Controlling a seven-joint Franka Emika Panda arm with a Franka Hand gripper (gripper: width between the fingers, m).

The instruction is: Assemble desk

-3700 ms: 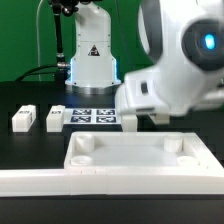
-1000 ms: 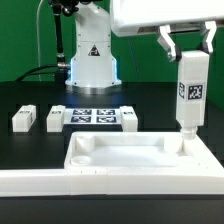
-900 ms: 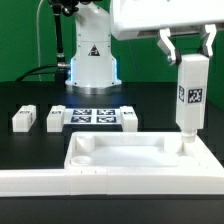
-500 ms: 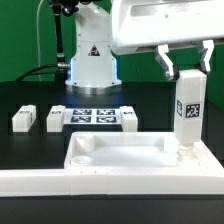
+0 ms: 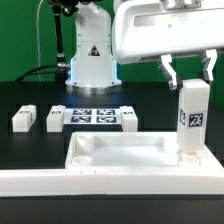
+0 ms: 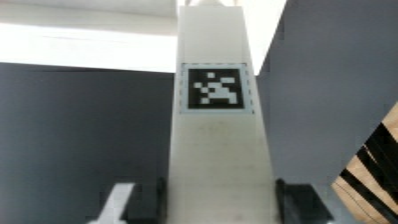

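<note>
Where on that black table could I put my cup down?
Bare black table lies left of the desk top, before two of the loose legs. The right corner is crowded: the gripper holds a leg there.

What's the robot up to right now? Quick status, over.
Gripper shut on leg, upright. Leg's foot at desk top's corner socket on exterior view's right. Three spare legs lie aside. Nothing in the way.

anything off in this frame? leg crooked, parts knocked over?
Nothing stands out. The gripper holds a leg upright over the desk top's corner at the exterior view's right. Three spare legs lie undisturbed beside the marker board.
</note>
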